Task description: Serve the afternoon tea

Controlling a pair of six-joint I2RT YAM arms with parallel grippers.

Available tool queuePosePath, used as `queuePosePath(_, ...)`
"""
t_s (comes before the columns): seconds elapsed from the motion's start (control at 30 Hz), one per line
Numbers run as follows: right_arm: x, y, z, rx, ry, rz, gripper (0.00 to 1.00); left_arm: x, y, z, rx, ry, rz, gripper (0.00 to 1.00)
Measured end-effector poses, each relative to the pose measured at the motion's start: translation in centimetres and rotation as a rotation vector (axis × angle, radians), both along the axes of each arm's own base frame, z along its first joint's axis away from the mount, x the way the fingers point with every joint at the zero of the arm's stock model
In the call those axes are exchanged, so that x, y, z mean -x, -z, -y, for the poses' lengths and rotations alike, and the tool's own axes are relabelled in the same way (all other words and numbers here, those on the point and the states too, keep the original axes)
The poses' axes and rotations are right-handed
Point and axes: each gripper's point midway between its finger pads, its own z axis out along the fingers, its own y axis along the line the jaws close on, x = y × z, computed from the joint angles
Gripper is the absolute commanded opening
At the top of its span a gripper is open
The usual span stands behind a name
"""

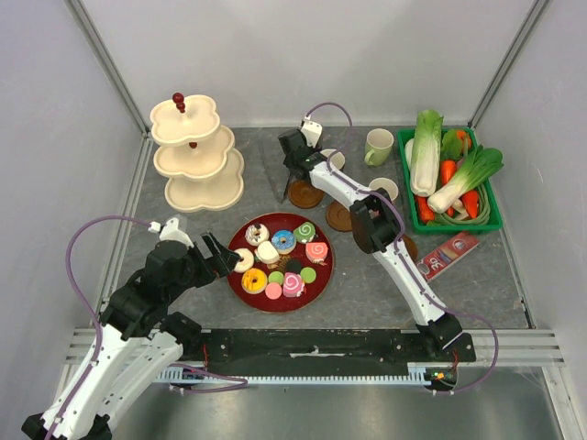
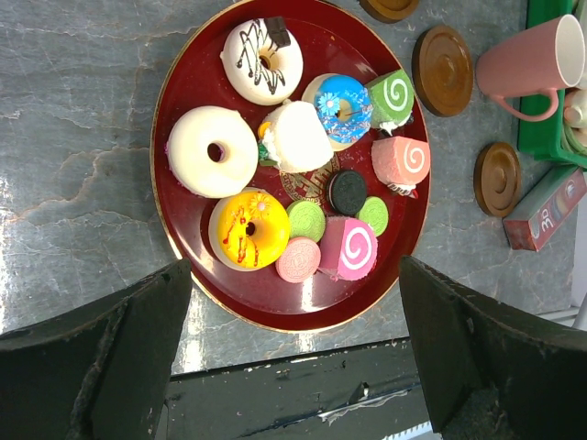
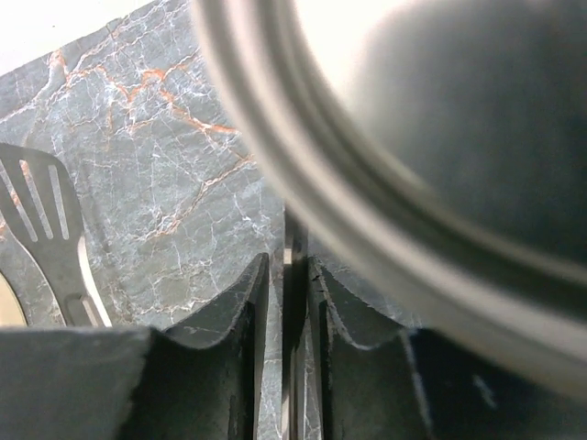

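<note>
The marbled grey tabletop [image 1: 358, 284] is carrying everything. The right arm [image 1: 404, 261] is reaching from the lower right of the overhead frame to its upper centre. The right hand [image 3: 287, 266] is pointing down at the tabletop, its fingers nearly together with a thin strip [image 3: 293, 302] in the slit between them; whether they are grasping it cannot be told. A blurred round rim [image 3: 303, 165] is filling the upper right of that wrist view, and the slotted end of a pair of tongs is lying at its left edge.

The left arm [image 1: 138, 312] is rising from the lower left. The left hand [image 1: 227, 257] is hovering at the left edge of the plate [image 2: 191, 78], released and wide, grasping nothing.

A tiered stand [image 1: 197, 192] is standing at upper left. A crate [image 1: 459, 226] of vegetables [image 1: 426, 151] is sitting at upper right. The red plate, at centre, is holding the pastries [image 2: 213, 151]: donuts, rolls and macarons.

The green mug [image 1: 378, 147] is standing at upper centre-right, with the pink mug [image 2: 527, 60] just beside the crate. A third mug [image 1: 332, 158] is showing partly under the right arm. Brown coasters [image 1: 339, 217] and a red box [image 1: 448, 255] are lying right of the plate.
</note>
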Motion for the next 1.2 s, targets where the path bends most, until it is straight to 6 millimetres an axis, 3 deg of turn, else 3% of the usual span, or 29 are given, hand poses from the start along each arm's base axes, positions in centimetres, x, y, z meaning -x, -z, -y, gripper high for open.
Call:
queuePosePath(0.2,-0.2,0.1,0.2,-0.009,0.004,-0.002,0.07,0.0,0.0,0.0,0.0,0.0,0.0,0.99)
queuePosePath(0.33,-0.2,0.1,0.2,-0.01,0.003,-0.001,0.0,0.0,0.0,0.0,-0.001,0.0,-0.001,0.99)
queuePosePath(0.57,0.1,-0.1,0.3,-0.008,-0.005,-0.001,0.0,0.0,0.0,0.0,0.001,0.0,0.002,0.99)
queuePosePath(0.7,0.5,-1.7,0.1,-0.012,-0.025,0.006,0.0,0.1,-0.5,0.0,0.01,0.005,0.024,0.99)
queuePosePath(0.83,1.3,-6.2,-0.7,-0.058,-0.066,0.042,0.0,0.2,-1.1,0.3,0.033,0.027,0.049,0.99)
queuePosePath(0.97,3.4,-13.1,-1.9,-0.131,-0.131,0.106,0.0,0.3,-2.0,1.4,0.074,0.079,0.073,0.99)
queuePosePath(1.1,7.6,-20.9,-2.6,-0.233,-0.235,0.179,0.0,0.5,-4.3,2.8,0.139,0.147,0.125,0.99)
queuePosePath(1.2,12.0,-25.9,-1.9,-0.328,-0.315,0.227,0.0,0.6,-6.7,4.2,0.206,0.217,0.19,0.99)
